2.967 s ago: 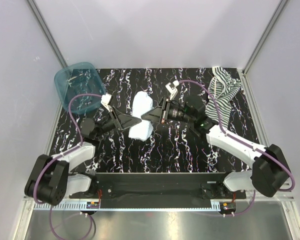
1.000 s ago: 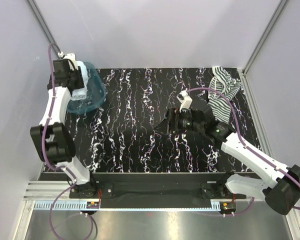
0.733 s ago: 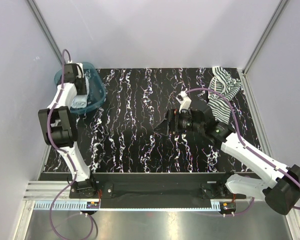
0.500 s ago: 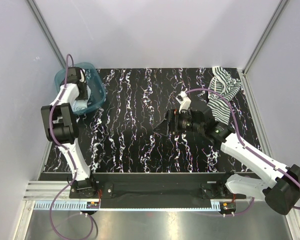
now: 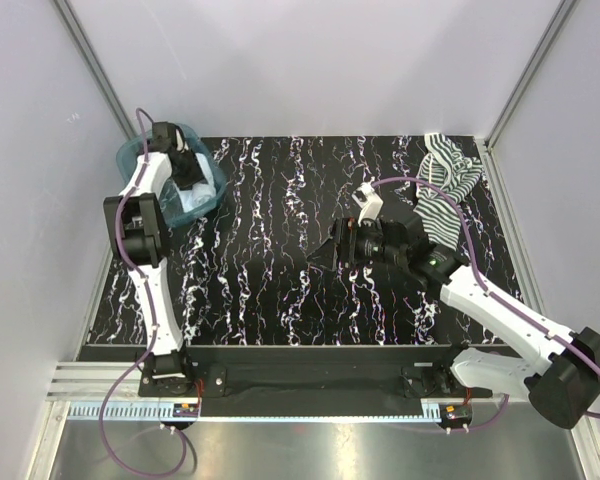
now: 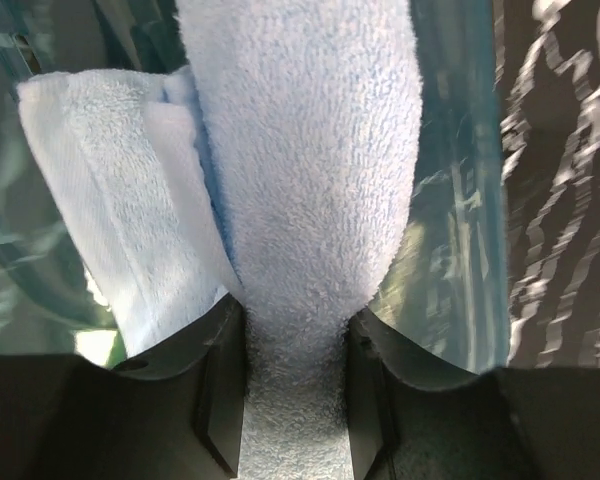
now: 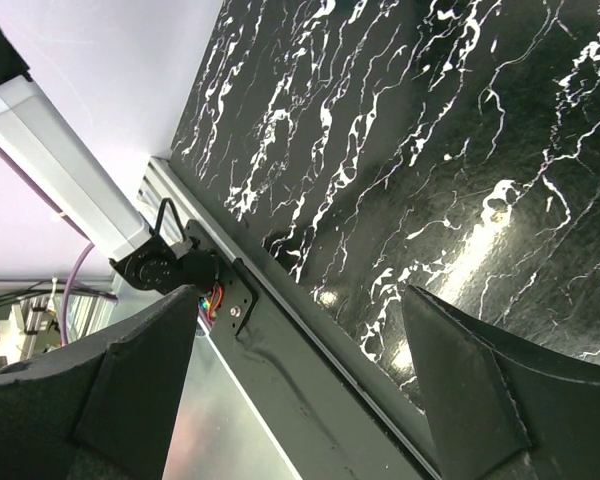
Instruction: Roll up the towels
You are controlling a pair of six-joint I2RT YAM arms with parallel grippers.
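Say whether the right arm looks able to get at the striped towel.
Probably yes. The right gripper hangs open and empty over mid-table, and the striped towel lies crumpled and uncovered at the far right corner, beside that arm, with only bare table between them.

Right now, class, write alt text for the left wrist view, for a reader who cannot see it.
The left gripper is clamped on a rolled pale blue towel, which extends away into a translucent teal basin. More pale blue cloth lies folded to the roll's left, and the black marbled table shows at the right edge.
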